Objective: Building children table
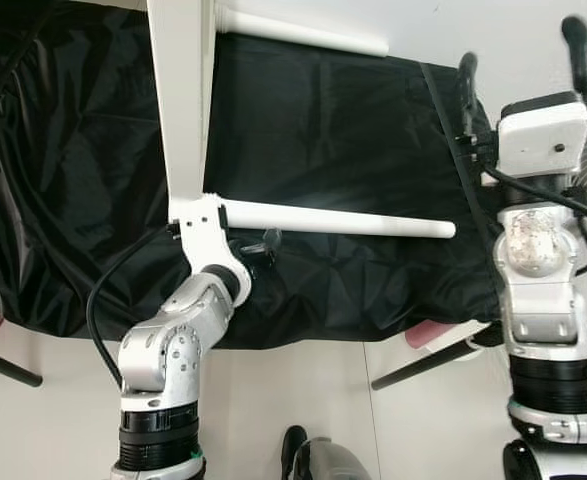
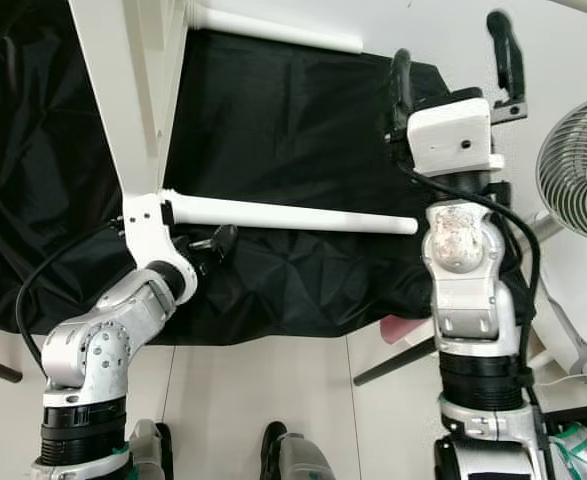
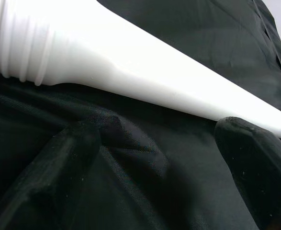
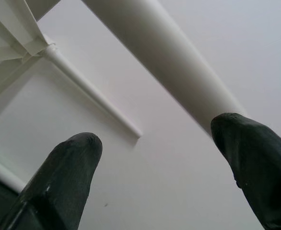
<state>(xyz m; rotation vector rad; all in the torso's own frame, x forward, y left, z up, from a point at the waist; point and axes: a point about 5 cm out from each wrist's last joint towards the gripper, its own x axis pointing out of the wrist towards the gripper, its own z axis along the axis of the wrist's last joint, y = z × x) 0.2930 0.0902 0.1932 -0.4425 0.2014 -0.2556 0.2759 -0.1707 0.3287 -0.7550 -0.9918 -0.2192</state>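
Observation:
The white children's table top (image 1: 183,90) stands on edge on a black cloth (image 1: 323,130). Two white legs point right from it: a near leg (image 1: 343,220) and a far leg (image 1: 303,33). My left gripper (image 1: 258,245) sits just below the near leg's base, by the table's corner. In the left wrist view it (image 3: 154,163) is open over the cloth, with the ribbed end of the leg (image 3: 154,76) just past its fingertips (image 3: 59,163). My right gripper (image 1: 525,70) is raised at the right, open and holding nothing, apart from both legs.
A white fan (image 2: 578,180) stands at the far right. Pink-edged pieces (image 1: 428,333) with black rods (image 1: 423,365) stick out from under the cloth's near edge, over a pale tiled floor (image 1: 293,400). The right wrist view looks up at a white leg (image 4: 169,52).

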